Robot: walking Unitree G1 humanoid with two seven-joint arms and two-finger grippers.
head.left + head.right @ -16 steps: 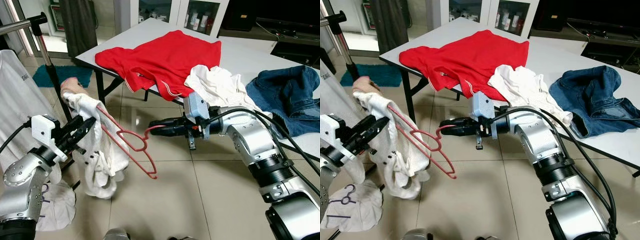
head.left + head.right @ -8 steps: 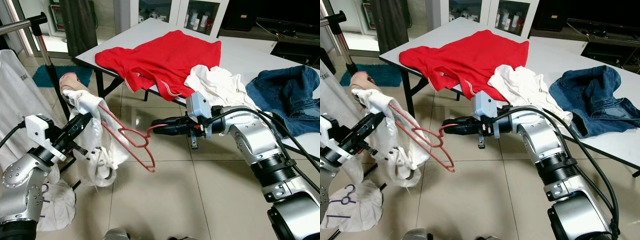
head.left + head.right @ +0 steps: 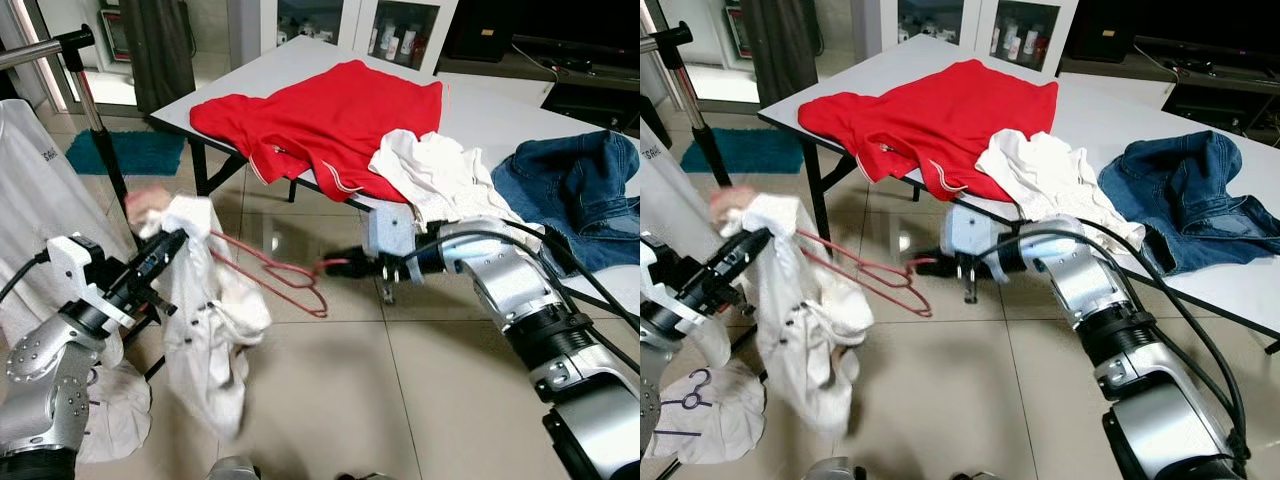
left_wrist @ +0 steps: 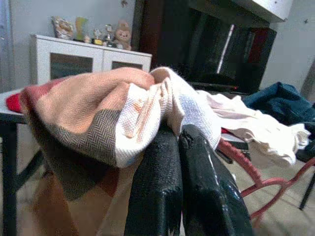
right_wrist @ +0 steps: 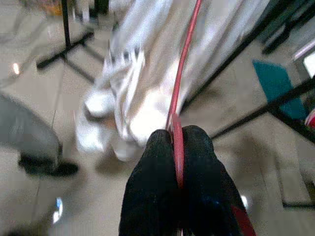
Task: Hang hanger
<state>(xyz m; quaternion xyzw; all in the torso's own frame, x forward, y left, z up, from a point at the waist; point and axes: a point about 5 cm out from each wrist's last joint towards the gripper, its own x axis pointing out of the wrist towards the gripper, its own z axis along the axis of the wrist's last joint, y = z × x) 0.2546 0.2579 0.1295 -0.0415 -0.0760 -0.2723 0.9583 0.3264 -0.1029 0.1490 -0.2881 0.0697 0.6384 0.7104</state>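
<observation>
both grippers holding hanger with garment

right gripper is pinching the red hanger by its hook, fingers closed on the wire. left gripper is clamping shut on the white garment at the hanger's far end. the hanger is spanning between the jaws above the floor, garment drooping below the left jaws, blurred.

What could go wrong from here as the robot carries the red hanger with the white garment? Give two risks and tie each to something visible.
1. The white garment hangs loose and bunched off one end of the red hanger, so it might slide off.
2. The right claw pinches only the thin hanger wire, while the left claw grips just cloth; a jerk could twist the hanger free.
</observation>
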